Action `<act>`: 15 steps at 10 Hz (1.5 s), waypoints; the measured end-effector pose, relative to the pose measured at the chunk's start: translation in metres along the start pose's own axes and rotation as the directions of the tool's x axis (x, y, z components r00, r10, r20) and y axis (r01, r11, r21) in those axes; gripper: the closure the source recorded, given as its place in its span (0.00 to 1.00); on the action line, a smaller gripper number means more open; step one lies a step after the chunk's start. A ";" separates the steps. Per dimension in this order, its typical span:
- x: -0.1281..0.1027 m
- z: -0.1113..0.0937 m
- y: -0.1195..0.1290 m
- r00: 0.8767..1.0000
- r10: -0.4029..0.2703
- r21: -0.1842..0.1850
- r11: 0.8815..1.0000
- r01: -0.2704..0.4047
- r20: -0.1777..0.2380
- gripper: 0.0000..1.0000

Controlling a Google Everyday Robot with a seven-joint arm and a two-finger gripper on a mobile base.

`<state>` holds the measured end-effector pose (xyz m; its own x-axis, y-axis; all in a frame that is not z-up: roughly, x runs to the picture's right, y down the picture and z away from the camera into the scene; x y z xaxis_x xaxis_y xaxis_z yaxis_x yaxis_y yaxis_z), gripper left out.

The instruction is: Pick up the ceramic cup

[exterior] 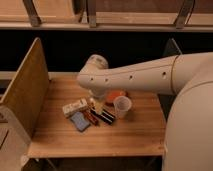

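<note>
A pale whitish cup (121, 106) stands upright on the wooden table (130, 135), right of centre. Just behind it lies an orange-red rounded object (116, 95), partly hidden by my arm; I cannot tell what it is. My gripper (97, 102) hangs down from the cream arm (135, 75), just left of the cup and the orange object and over the table's middle. It is close to the cup but apart from it.
A white packet (75, 107), a blue sponge (80, 121) and red and dark snack bars (98, 116) lie left of the cup under the gripper. A tall wooden side panel (25, 90) stands at the table's left edge. A dark gap and wooden shelving are behind.
</note>
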<state>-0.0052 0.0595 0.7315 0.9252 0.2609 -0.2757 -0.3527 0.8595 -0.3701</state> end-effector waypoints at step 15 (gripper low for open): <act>0.016 -0.001 -0.011 0.999 0.049 0.026 0.998 -0.049 -0.015 0.20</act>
<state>0.0129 0.0540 0.7301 0.9045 0.2961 -0.3070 -0.3936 0.8568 -0.3331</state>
